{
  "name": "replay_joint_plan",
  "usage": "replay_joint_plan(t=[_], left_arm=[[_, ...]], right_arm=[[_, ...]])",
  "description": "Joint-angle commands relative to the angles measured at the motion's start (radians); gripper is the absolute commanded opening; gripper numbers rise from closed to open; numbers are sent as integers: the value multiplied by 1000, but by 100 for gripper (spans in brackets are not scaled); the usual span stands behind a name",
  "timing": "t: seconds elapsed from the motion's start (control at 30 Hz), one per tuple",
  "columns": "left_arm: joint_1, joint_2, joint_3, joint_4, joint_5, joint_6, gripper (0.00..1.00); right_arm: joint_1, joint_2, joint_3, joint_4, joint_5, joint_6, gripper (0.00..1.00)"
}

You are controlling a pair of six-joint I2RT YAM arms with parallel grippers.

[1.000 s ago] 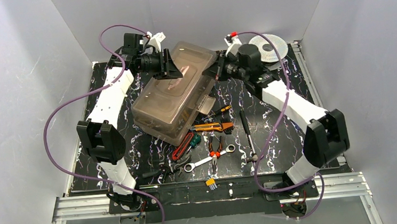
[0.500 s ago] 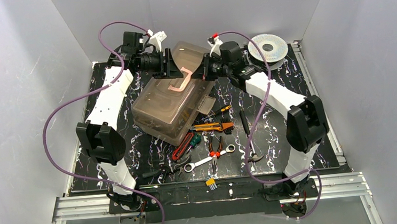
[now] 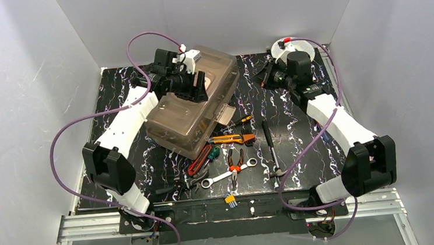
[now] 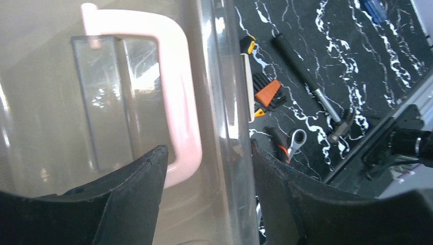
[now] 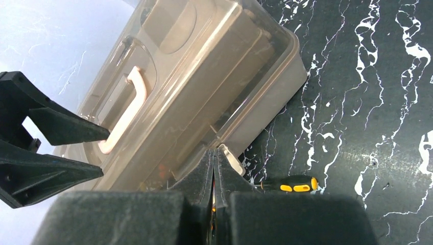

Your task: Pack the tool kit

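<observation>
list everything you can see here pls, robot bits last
toolbox: one, tan with smoky lid, back left of middle
handle: one, pale pink, on the toolbox lid
screwdriver: two, one yellow and black grip, one green grip, by the toolbox's right side
knife: one, orange and black, in front of the toolbox
pliers: at least two, red and orange grips, front middle
wrench: one, silver, front middle
hammer: one, black grip, right of the pile
wire spool: one, silver, back right corner
table: one, black with white veins
left gripper: open, over the handle
right gripper: shut, empty, right of the toolbox
</observation>
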Motion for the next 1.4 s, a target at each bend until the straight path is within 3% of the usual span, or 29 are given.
replay_joint_plan(t=[0.0, 0.37, 0.53, 0.67, 0.8, 0.87, 0.93, 1.0, 1.07, 1.17, 1.2, 1.23, 1.37], left_arm=[[-6, -69, -67, 59, -77, 64, 61], [-37, -120, -160, 157, -77, 91, 65], [-68, -103, -163, 129, -179, 108, 66], [-99, -136, -191, 144, -295, 119, 78], [-102, -206, -261, 226, -343, 115, 94], [-102, -242, -291, 271, -348, 111, 98], [-98, -282, -316, 313, -347, 108, 98], [-76, -380, -426, 452, -454, -8, 98], [-74, -415, -460, 491, -357, 24, 98], [-76, -345, -401, 415, -313, 24, 97], [-80, -334, -394, 406, -299, 25, 96], [-82, -326, -388, 396, -291, 44, 95], [-91, -231, -282, 254, -287, 80, 83]], right_arm=[[-2, -23, -15, 58, 19, -41, 1], [-4, 9, -54, 84, 61, -92, 1], [-3, 14, -59, 92, 62, -97, 1], [-4, 22, -58, 94, 55, -99, 1], [-4, 20, -58, 101, 45, -100, 1], [-4, 15, -61, 104, 48, -103, 1], [-4, 8, -68, 105, 56, -107, 1], [-4, -5, -79, 110, 63, -110, 1], [-4, -16, -88, 117, 61, -112, 1], [-4, -30, -102, 125, 62, -116, 1], [-3, -34, -108, 128, 67, -116, 26], [-4, -32, -112, 133, 67, -116, 18], [-4, -17, -107, 142, 40, -106, 18]])
